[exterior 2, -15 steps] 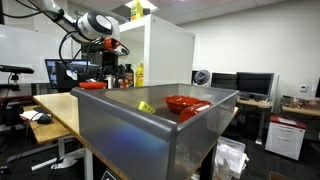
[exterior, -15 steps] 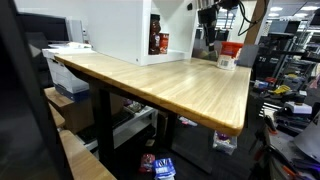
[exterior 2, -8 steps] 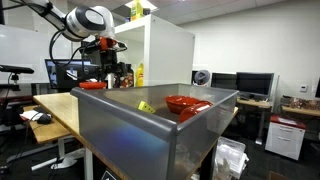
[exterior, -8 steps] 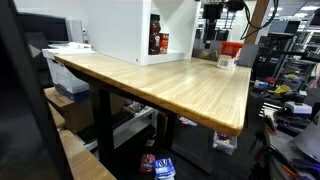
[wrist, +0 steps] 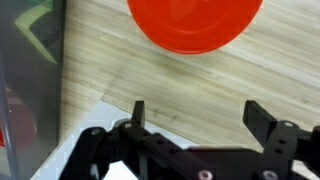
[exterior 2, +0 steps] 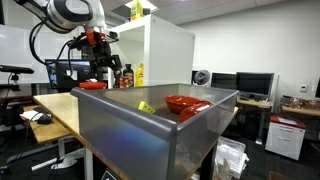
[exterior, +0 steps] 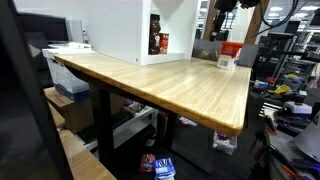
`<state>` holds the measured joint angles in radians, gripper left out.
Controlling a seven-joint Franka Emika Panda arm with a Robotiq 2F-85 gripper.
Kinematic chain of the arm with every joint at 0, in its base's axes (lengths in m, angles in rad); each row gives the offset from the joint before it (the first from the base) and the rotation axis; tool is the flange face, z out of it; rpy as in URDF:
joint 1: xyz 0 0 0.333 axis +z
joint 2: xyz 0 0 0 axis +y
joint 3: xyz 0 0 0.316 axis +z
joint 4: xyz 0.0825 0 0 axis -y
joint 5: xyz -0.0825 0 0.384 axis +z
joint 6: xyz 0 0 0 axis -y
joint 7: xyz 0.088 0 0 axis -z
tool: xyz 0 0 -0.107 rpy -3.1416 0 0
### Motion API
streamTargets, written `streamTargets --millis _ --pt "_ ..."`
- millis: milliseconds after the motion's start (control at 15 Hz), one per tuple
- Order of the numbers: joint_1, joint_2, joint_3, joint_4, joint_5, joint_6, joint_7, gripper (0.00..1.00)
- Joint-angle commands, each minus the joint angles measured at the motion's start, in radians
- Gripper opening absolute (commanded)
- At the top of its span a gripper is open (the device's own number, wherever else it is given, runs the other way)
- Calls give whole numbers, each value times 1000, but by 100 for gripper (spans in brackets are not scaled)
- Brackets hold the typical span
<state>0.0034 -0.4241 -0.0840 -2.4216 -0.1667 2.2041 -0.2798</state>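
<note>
Overhead, the gripper [wrist: 195, 107] hangs wide open, empty, above a white tub with a round red lid [wrist: 195, 22] sitting upright on the table [wrist: 150, 80].

Place: office-style research lab
Benches: long wooden worktable [exterior: 170, 82] on black legs
Screens: computer monitors [exterior 2: 255, 85] along the wall
Storage: white filing cabinet [exterior 2: 287, 135], cluttered racks [exterior: 290, 62]
</note>
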Motion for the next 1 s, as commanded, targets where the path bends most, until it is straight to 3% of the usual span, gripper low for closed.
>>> streamTargets --millis 0,333,600,933 --pt "-4 -14 3 -4 6 -2 -2 100" --pt "-3 -52 -1 -30 7 13 -7 100" --pt "1 -175 -27 -130 21 88 -42 100" --pt "5 -285 -72 -228 26 100 -76 100"
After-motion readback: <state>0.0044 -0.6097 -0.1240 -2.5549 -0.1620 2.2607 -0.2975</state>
